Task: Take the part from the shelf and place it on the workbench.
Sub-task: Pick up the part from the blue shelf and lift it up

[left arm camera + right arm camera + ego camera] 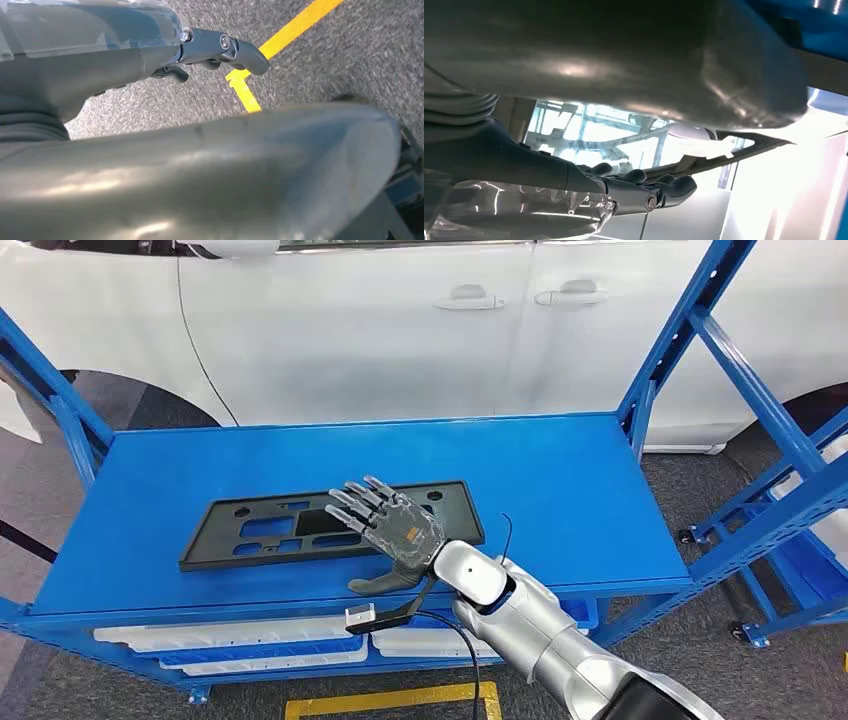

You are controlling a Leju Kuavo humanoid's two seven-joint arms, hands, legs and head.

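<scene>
Part point(330, 522) matt black plastic; shelf point(560, 490) smooth blue painted metal; floor point(320, 65) rough grey.

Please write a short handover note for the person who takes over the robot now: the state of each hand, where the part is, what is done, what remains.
Right hand: over the black flat part, fingers spread above its top face, thumb at the near edge. It does not grip the part yet.
Left hand: hangs over grey floor near a yellow line, holding nothing; fingers partly hidden.
Part: lies flat on the blue shelf, in front of a white car.
Done: nothing yet; reach to the part still under way.
Left: secure the grip, lift, carry to the workbench, set down.
</scene>
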